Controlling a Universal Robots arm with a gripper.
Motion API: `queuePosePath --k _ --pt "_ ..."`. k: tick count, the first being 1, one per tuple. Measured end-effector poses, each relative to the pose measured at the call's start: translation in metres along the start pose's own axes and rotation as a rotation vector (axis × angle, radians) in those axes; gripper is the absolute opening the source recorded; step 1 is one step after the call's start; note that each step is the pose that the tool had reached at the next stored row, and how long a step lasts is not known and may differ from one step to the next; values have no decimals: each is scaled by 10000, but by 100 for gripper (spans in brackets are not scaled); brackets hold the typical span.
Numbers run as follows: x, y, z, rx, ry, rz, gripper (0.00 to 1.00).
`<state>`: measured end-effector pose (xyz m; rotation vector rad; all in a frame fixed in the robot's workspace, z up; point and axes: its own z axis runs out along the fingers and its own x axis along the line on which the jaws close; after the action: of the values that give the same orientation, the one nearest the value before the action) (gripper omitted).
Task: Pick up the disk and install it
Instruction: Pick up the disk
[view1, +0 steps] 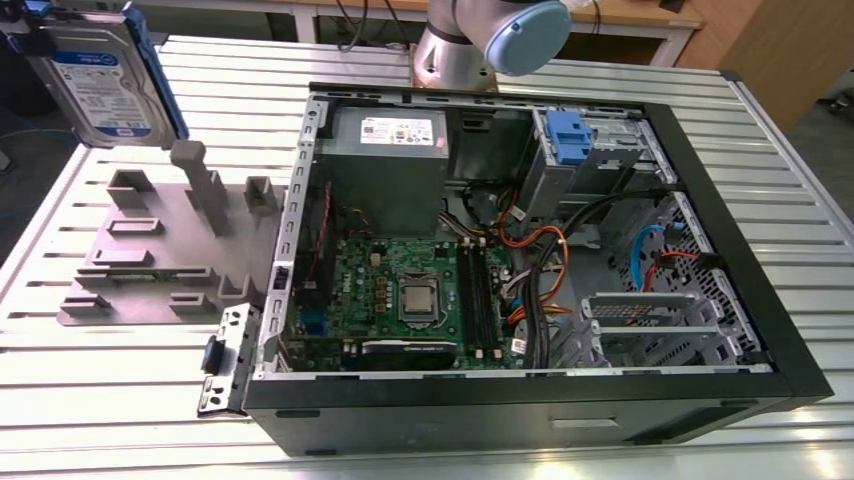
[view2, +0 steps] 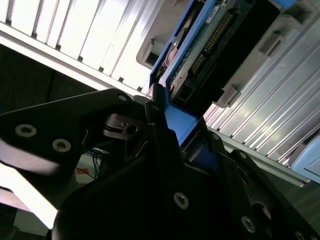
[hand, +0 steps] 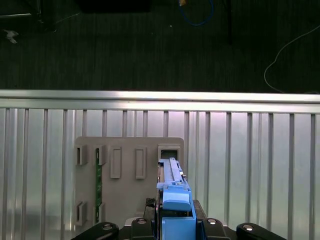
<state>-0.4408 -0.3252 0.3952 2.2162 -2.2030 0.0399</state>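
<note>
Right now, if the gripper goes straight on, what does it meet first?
Probably the grey fixture plate: the gripper holds the disk edge-on over the plate's end slot, so the disk would touch there first. Depth is unclear.

The claw (view2: 179, 128) grips the disk (view2: 201, 54) edge-on.

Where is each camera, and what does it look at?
Exterior view: off the arm, up high, looking down on the table, the open computer, the grey fixture and the disk held in the air; the arm shows at the back.
Second wrist view: on the arm, looking close along the gripper, shut on the disk's blue bracket.
First wrist view: on the arm, looking down past the disk at the fixture and table; the gripper's black body shows.
Shared: all three show the disk.
</note>
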Motion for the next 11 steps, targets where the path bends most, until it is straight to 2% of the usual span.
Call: queuePosePath --k 11 --pt "1 0 -44 -2 21 0 36"
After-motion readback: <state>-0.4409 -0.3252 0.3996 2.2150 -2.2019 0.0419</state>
